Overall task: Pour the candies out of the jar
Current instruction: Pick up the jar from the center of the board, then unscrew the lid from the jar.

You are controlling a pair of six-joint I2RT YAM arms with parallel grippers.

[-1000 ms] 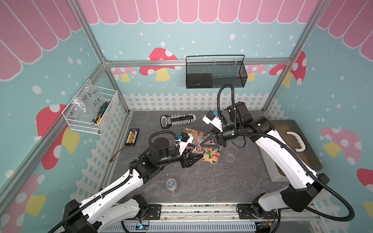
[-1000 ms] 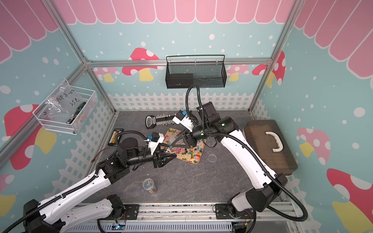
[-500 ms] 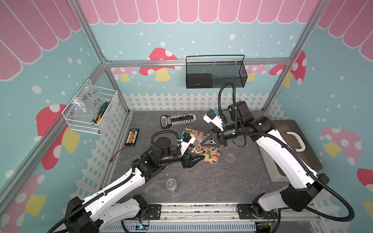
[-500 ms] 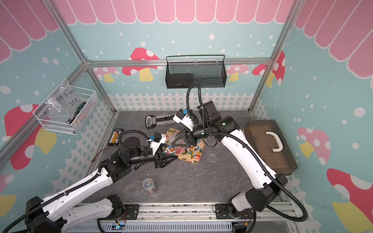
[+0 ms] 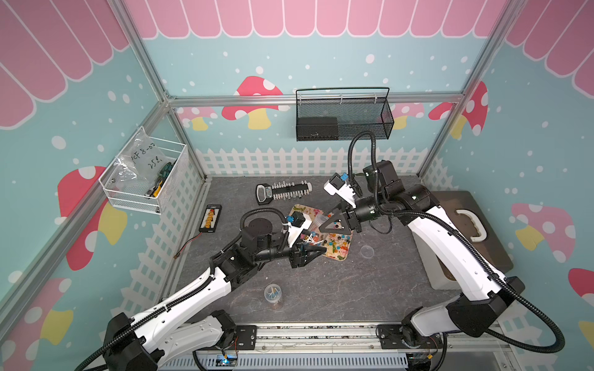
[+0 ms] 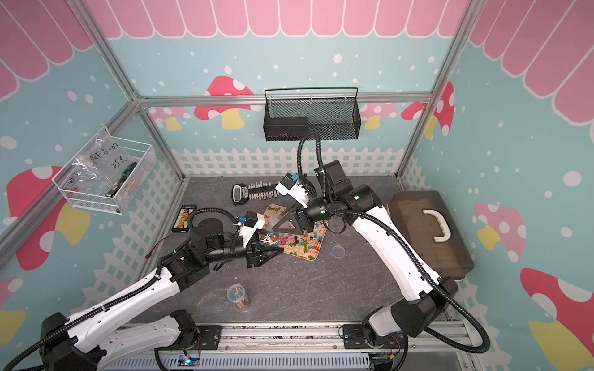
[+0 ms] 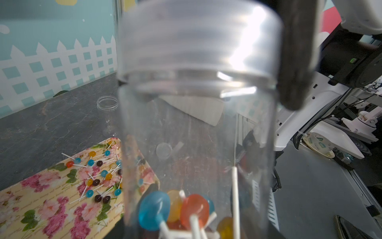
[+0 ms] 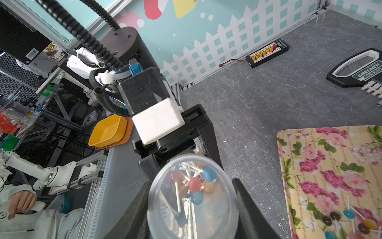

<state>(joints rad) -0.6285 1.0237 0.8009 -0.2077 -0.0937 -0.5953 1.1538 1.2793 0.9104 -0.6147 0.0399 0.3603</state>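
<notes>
Right end effector (image 5: 331, 223) is closed on the clear jar (image 8: 192, 196), a finger on each side of its threaded end. Left end effector (image 5: 313, 252) stands wide, jaws flanking the jar's other end. The jar hangs over the floral tray (image 5: 305, 210). Some candies (image 8: 195, 184) sit inside it, and others (image 5: 334, 241) lie on the tray.

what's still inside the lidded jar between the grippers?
A small cluster of candies, blue, orange and yellow heads on white sticks, sits at the closed end of the jar. The exact count is unclear, since they overlap.
</notes>
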